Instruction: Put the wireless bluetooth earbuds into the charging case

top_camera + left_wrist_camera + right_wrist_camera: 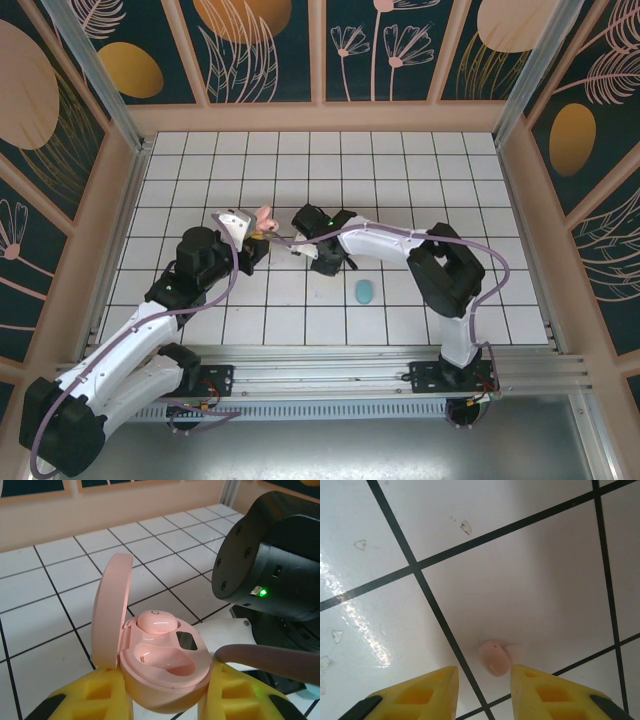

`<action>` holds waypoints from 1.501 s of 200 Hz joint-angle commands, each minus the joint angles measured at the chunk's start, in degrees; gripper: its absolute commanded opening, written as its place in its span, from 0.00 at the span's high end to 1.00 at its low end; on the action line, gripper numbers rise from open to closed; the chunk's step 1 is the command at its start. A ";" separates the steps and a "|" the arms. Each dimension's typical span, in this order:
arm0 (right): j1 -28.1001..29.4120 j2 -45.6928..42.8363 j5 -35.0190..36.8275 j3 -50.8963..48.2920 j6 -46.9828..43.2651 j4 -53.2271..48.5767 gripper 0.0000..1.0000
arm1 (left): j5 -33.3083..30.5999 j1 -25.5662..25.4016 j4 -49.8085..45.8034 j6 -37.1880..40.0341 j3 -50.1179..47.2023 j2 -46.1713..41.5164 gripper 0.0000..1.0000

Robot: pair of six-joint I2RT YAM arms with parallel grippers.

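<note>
Done so far: one pink earbud (156, 623) sits in the far socket of the pink charging case (165, 680).
Left to do: the near socket (167, 662) is empty, so I judge the pink pair as half finished; a second pink earbud (495, 659) lies loose on the white tiled table (530, 580).
Pink charging case, position: it is lifted off the table, with its lid (111, 612) standing open and nearly upright on the left side.
Pink charging case, contents: one earbud in the far socket, nothing in the near one, and a small dark window on the inner face beside the sockets.
Left gripper (165, 700): its two yellow fingers are clamped on the lower body of the pink case, one on each side, and carry it.
Right gripper (483, 675): the yellow fingers stand apart and hold nothing. The loose earbud lies on the tile just ahead of the gap, nearer to the right-hand finger; I cannot tell if it touches that finger.
Teal case (364, 291): it lies alone on the table near the right arm, apart from both grippers. It looks closed, and I cannot tell what is inside.
Judgement on progress: picking up the loose pink earbud and seating it comes next; the teal case appears untouched.
</note>
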 commanded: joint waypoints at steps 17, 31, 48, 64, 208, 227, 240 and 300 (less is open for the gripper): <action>0.23 2.38 3.38 2.89 -4.49 -2.76 0.68 | -0.05 -0.23 1.86 0.67 0.40 -0.43 1.00; 0.08 3.16 3.70 2.98 -4.99 -2.96 0.68 | -0.28 -0.20 1.69 0.77 0.27 -0.52 1.00; -0.03 3.93 3.45 2.97 -5.36 -3.18 0.68 | -0.55 -0.16 1.60 0.88 0.02 -0.69 1.00; -0.11 4.10 2.71 2.89 -5.64 -3.45 0.68 | -0.80 -0.16 1.55 0.82 -0.08 -0.78 1.00; -2.19 8.33 -4.03 6.16 -3.80 -5.28 0.77 | -1.82 -0.15 1.20 1.10 -0.27 -0.56 1.00; -3.65 8.57 -6.20 7.87 -0.11 -6.44 0.84 | -1.91 -0.19 1.11 1.11 -0.27 -0.69 1.00; -4.94 8.35 -7.24 8.59 2.58 -7.04 0.87 | -1.89 -0.19 1.07 1.07 -0.14 -0.76 1.00; -12.10 3.02 -25.70 7.63 15.00 -5.04 0.97 | -1.82 -0.20 1.20 0.74 -0.08 -0.78 1.00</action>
